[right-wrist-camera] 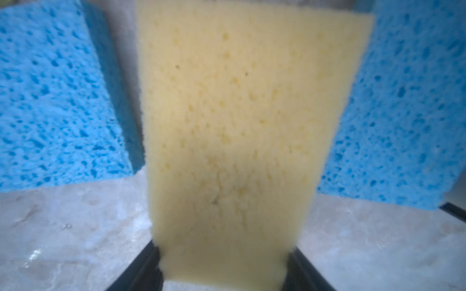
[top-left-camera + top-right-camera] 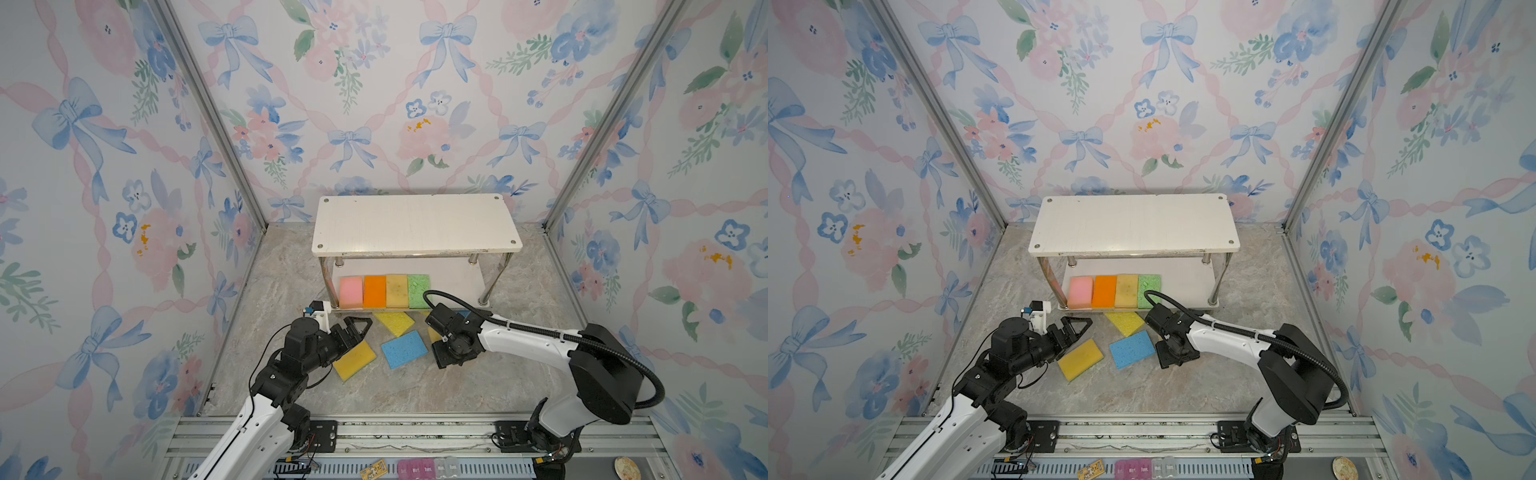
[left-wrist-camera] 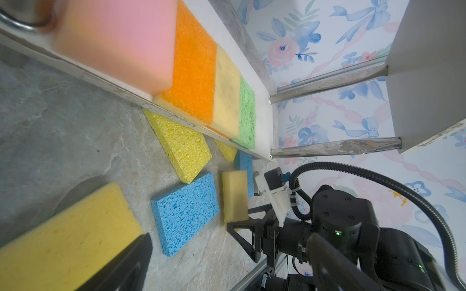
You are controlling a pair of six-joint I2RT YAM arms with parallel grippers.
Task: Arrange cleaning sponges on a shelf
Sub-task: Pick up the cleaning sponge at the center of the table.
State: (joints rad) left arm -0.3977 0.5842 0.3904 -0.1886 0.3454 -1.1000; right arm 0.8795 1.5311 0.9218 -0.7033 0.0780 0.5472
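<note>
The white two-tier shelf [image 2: 415, 224] stands at the back. Its lower board carries a row of pink [image 2: 350, 292], orange [image 2: 374, 291], mustard [image 2: 396, 290] and green [image 2: 417, 289] sponges. On the floor in front lie a bright yellow sponge [image 2: 395, 322], a blue sponge [image 2: 404, 349] and a mustard yellow sponge [image 2: 355, 360]. My right gripper [image 1: 224, 264] points down, its fingers pressed on both sides of a pale yellow sponge [image 1: 234, 126] between two blue sponges. My left gripper [image 2: 355, 330] hangs open and empty well above the floor near the mustard yellow sponge.
A second blue sponge [image 3: 245, 163] and another bright yellow one [image 3: 227, 151] lie at the shelf's front edge, partly hidden by my right arm in the top views. Shiny metal legs [image 3: 335, 147] hold up the top board. Patterned walls enclose the marble floor [image 2: 374, 395].
</note>
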